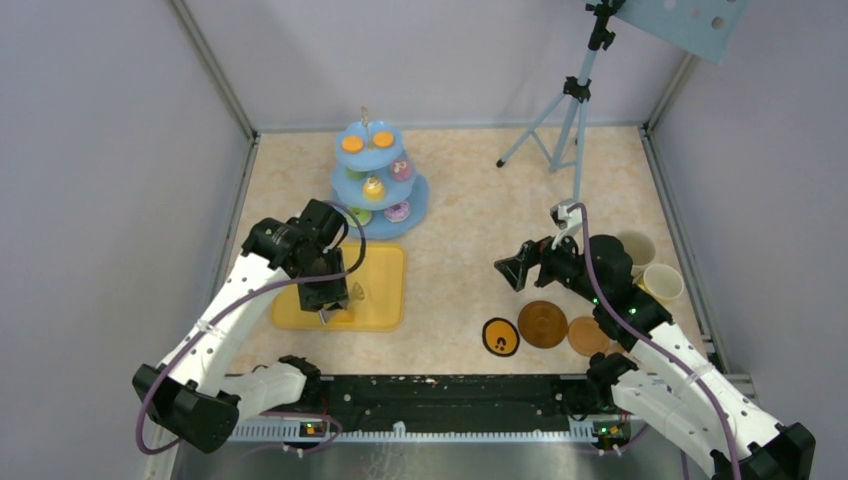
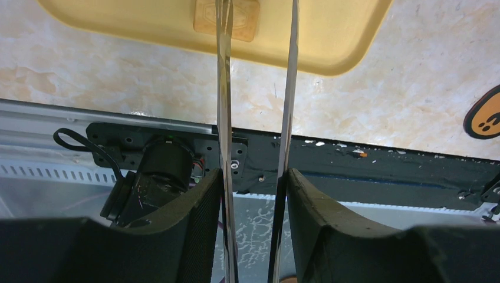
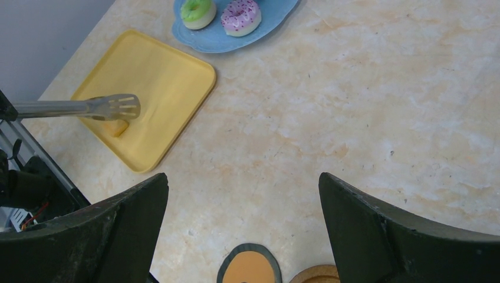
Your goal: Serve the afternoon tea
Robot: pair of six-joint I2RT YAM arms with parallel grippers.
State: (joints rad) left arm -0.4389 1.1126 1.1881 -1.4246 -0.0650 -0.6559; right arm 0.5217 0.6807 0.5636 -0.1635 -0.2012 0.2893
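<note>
Pastries point(image 1: 373, 187) are set on the light-blue stand point(image 1: 420, 196); one tan piece point(image 3: 115, 127) lies on the yellow tray point(image 3: 159, 71). Tongs point(image 3: 76, 108) are squeezed by the left gripper point(image 2: 253, 177) over that piece; right gripper point(image 3: 242, 177) is spread, empty.

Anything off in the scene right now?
Nothing spilled or damaged. One small tan pastry lies alone on the yellow tray, at the tips of the tongs held in the left claw. Both mugs stand beside the coasters, not on them.
</note>
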